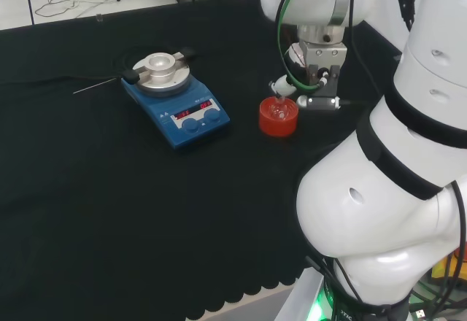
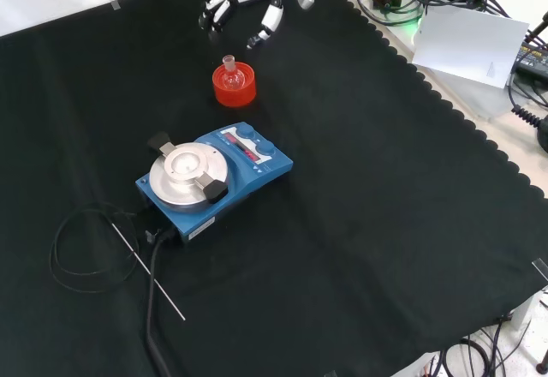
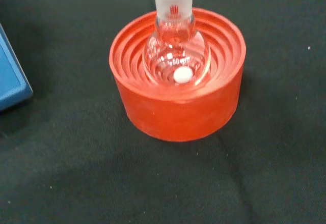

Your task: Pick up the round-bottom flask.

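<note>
- A small clear glass round-bottom flask [image 3: 176, 56] stood upright in a red ribbed ring stand [image 3: 178, 107], its short neck pointing up and a small white pellet [image 3: 183, 75] lying in its bulb.
- In the front view the stand [image 2: 234, 85] sat on the black cloth of the desk [image 2: 385, 223] near its far edge, untouched.
- The black and white hand [image 2: 248, 0] hovered just beyond the flask [image 2: 229, 70] in that view, fingers spread and only slightly bent, holding nothing and apart from the glass.
- A blue magnetic stirrer with a round silver top plate [image 2: 214, 180] stood nearer the middle of the desk, apart from the stand.
- A thin metal rod [image 2: 145, 270] and a looped black cable [image 2: 81, 248] lay beside the stirrer, toward the desk's left edge in the front view.
</note>
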`<state>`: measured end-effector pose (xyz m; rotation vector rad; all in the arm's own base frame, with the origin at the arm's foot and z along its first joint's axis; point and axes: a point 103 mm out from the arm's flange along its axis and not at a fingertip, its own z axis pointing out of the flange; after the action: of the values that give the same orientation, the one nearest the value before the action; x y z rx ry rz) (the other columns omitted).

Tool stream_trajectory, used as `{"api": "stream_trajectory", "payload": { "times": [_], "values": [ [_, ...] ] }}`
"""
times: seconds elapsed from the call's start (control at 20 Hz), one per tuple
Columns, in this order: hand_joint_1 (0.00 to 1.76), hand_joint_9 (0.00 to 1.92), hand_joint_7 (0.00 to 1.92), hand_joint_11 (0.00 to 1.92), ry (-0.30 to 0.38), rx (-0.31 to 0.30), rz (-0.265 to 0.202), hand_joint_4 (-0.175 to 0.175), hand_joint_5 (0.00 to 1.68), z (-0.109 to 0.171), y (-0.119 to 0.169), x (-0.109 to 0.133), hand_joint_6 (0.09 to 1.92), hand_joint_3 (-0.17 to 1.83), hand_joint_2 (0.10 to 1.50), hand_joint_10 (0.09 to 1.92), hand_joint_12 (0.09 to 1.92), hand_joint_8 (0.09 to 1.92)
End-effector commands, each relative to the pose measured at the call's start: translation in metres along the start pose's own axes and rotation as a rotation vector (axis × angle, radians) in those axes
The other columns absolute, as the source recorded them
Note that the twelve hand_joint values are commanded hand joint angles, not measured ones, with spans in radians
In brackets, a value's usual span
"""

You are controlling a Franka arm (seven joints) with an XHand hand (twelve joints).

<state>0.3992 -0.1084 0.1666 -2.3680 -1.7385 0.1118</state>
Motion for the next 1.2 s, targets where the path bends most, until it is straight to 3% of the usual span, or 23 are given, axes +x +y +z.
{"api": "stream_trajectory", "payload": {
  "times": [0.05,0.5,1.2],
  "values": [
    [0.82,0.4,0.2,0.11,-0.004,-0.002,0.006,-0.017,0.6,0.019,0.007,0.007,0.42,0.56,0.76,0.66,1.39,0.61],
    [0.84,0.42,0.21,0.12,0.003,-0.032,0.033,-0.021,0.62,0.03,0.02,0.003,0.45,0.59,0.71,0.66,1.39,0.61],
    [0.85,0.43,0.22,0.14,0.037,-0.01,0.082,-0.026,0.62,0.042,0.033,-0.016,0.51,0.62,0.69,0.66,1.39,0.63]
  ]
}}
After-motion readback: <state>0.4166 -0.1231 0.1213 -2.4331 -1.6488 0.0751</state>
